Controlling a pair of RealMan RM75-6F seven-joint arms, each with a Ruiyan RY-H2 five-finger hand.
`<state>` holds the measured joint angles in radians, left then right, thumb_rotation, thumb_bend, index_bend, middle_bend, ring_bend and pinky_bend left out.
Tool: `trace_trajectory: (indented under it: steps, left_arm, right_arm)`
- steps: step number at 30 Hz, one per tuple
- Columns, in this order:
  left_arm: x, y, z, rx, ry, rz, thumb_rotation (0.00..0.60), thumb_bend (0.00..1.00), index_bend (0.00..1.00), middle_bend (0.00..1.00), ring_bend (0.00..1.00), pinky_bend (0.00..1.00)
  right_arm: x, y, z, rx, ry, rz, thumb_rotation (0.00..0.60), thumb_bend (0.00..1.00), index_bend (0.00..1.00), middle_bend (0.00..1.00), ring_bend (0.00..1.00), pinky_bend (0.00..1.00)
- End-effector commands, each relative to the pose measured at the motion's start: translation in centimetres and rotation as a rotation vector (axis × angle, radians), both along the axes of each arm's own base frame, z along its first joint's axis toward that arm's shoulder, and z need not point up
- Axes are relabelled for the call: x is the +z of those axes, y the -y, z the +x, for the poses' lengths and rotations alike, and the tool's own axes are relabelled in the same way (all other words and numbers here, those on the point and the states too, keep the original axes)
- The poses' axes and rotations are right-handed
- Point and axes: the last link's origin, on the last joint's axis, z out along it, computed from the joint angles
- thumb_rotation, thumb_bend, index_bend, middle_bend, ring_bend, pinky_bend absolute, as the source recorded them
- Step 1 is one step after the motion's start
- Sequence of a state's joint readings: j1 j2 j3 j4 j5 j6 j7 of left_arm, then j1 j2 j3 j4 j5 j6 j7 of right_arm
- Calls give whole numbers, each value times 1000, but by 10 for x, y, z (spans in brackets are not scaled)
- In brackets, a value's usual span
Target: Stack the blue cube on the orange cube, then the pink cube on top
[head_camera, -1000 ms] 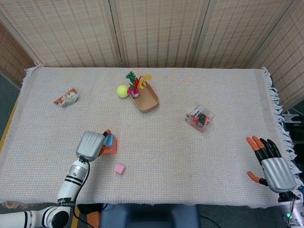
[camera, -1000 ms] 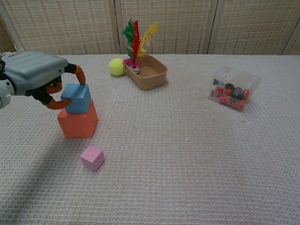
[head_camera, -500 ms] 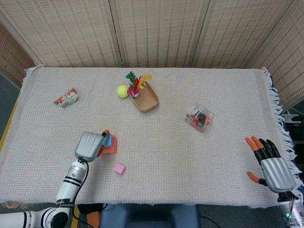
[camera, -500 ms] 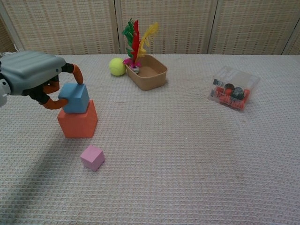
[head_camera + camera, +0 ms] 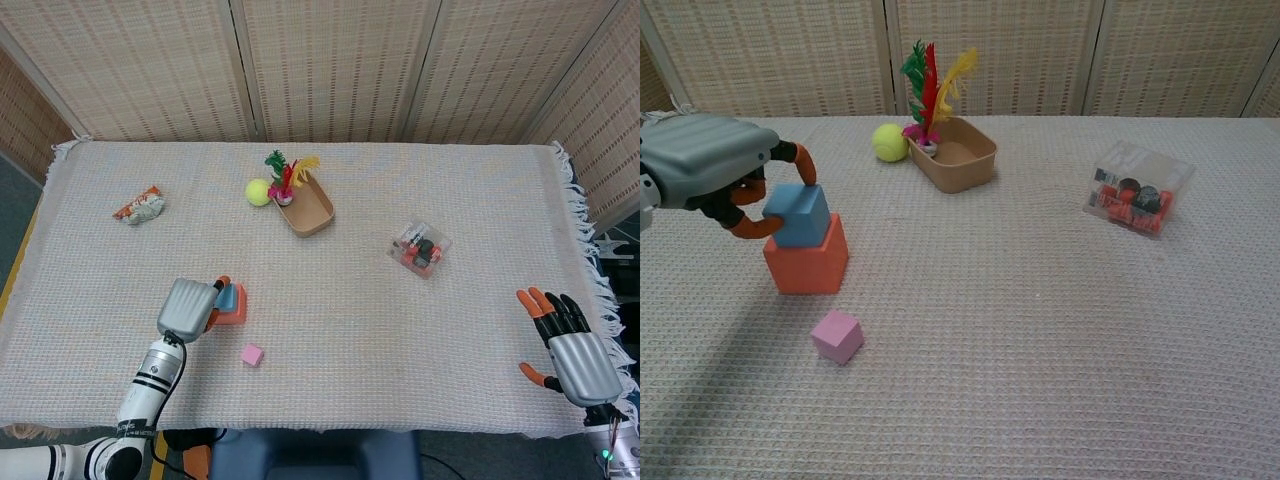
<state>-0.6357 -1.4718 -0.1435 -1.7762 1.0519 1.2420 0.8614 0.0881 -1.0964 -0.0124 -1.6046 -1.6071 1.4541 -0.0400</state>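
- Near the worktop's front-left corner, the left hand (image 5: 710, 170) holds the blue cube (image 5: 798, 214), fingers (image 5: 800, 160) clamped on its sides; the cube appears to sit on the orange cube (image 5: 807, 262), toward its left side.
- Just in front of that pair, apart from it, the pink cube (image 5: 836, 335) lies alone on the cloth.
- Judged from this, the first stacking step is at its close; the next move calls for the fingers to let go without nudging the blue cube, then a reach for the pink one.
- Toward the back edge stand a tennis ball (image 5: 889, 142) and a brown tray (image 5: 960, 157).
- At the front-right corner the right hand (image 5: 570, 349) hovers with fingers apart, holding nothing.
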Motion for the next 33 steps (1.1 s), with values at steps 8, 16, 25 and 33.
trace_trajectory:
  steps: [8,16,25,33]
  left_arm:
    - [1,0,-1,7,7,-17,600,369,233,1000,1000,1000]
    - [3,3,0,2,18,-23,600,369,158,1000,1000,1000]
    - [10,35,2,-57,76,-83,600,368,155,1000,1000,1000]
    - [0,78,-18,-68,107,-267,600,363,173,1000,1000,1000]
  right_arm:
    - [0,0,0,-4,-3,-1,600,76,0,0,0,0]
    - [0,0,0,-7,-6,1,600,76,0,0,0,0]
    - [1,-1,0,-7,-3,-2,600,77,0,0,0,0]
    - [2,-4,2,2,4,2,600,76,0,0,0,0]
